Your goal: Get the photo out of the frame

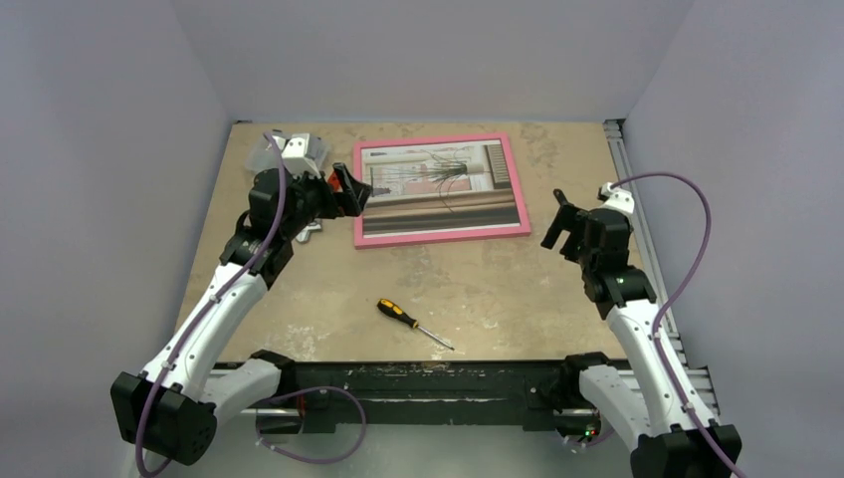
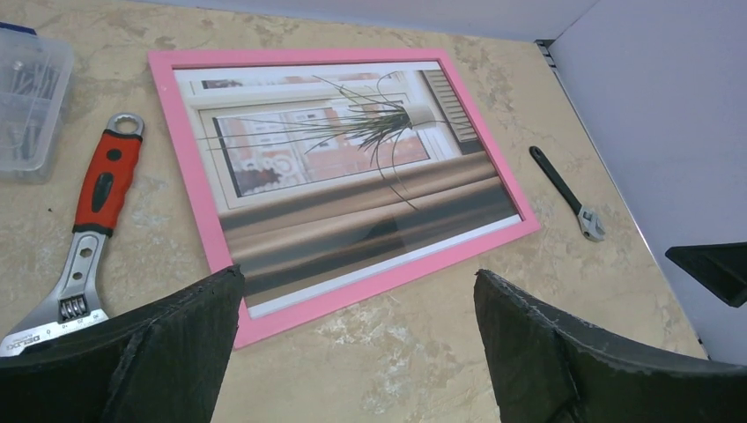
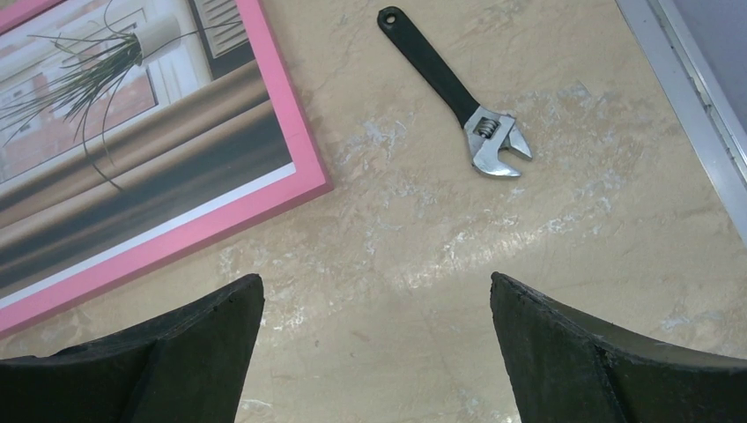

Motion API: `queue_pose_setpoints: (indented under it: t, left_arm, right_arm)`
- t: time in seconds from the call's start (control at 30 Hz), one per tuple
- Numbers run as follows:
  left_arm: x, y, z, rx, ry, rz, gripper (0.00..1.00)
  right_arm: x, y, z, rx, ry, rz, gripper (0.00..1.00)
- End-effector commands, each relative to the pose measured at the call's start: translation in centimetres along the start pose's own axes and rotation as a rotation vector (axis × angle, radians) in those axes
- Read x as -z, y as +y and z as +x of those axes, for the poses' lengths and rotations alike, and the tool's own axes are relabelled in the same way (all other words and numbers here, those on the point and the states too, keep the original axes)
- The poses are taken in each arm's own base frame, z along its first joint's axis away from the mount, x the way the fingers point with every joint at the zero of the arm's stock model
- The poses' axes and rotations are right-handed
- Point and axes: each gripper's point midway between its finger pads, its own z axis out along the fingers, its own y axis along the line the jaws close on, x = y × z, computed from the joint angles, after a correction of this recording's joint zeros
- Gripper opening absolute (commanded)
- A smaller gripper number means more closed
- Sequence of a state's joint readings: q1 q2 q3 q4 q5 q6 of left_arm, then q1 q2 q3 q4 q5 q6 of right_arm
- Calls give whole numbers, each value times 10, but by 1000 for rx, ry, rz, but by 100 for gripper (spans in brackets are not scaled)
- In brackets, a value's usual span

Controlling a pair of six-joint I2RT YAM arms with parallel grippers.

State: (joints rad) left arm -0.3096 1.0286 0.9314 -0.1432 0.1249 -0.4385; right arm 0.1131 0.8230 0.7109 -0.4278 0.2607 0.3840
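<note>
Now the left pincer [image 2: 357, 271] and right pincer [image 3: 374, 277] are hovering open and empty, the face-up frame [image 2: 193, 167] lying just ahead of each, needing a low, gentle pinch on its thin edge.

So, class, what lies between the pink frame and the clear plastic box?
A red-handled adjustable wrench lies between the frame and the box; the left wrist view shows it.

One frame [image 1: 441, 189], two wrenches [image 2: 106, 181] [image 2: 564, 191], one screwdriver [image 1: 413, 322], one plastic box [image 2: 31, 97].
</note>
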Motion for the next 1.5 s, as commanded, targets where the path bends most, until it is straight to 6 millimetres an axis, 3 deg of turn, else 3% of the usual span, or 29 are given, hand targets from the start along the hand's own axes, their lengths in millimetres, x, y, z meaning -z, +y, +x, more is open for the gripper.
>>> queue_pose_setpoints:
  t: [0.0,0.47,0.63,0.77,0.97,1.13,1.3,1.47]
  left_arm:
    - [-1,-15,-21,12,-43,53,99]
    - [-14,-20,-7,52,56,81,99]
    - [-26,-19,8,83,165,69,100]
    - [-40,-20,26,124,286,80,100]
    - [-49,-21,43,203,392,93,100]
    - [-47,1,40,297,375,8,100]
    - [-50,22,42,472,398,-8,100]
    - [-51,31,46,566,414,-20,100]
  right_arm:
    - [-5,12,-7,-27,-21,-45,98]
    - [-27,62,14,35,108,-261,98]
    - [-43,83,31,35,221,-245,89]
    - [-47,119,43,84,253,-298,88]
    - [-57,167,62,338,267,-325,90]
    - [-61,204,68,552,244,-387,91]
    - [-58,255,71,797,170,-588,87]
    - [-57,290,86,995,167,-774,77]
